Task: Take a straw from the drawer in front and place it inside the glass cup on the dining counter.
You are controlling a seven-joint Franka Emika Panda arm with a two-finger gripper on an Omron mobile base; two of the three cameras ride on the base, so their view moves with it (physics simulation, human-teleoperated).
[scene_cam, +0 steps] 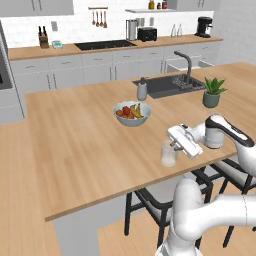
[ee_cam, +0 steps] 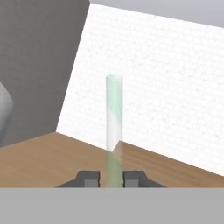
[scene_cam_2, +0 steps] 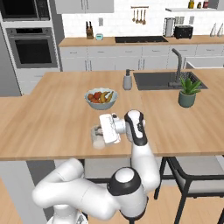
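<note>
In the hand view my gripper (ee_cam: 111, 177) is shut on the straw (ee_cam: 114, 118), a thin pale green stick that rises from between the two fingertips. The glass cup (scene_cam: 168, 154) (scene_cam_2: 97, 137) stands near the front edge of the dining counter (scene_cam: 75, 150) (scene_cam_2: 48, 127), a light wood island top. My gripper (scene_cam: 173, 145) (scene_cam_2: 100, 131) lies level, right beside the cup's rim. From the base views I cannot make out the straw or whether it is in the cup. An open drawer is in view in the back counter, behind the sink.
A fruit bowl (scene_cam: 132, 113) stands behind the cup, with a grey soap bottle (scene_cam: 142, 90), a dark sink (scene_cam: 167, 85) and a potted plant (scene_cam: 213, 92) farther back. Dark chairs (scene_cam: 150, 205) are tucked under the counter's front edge.
</note>
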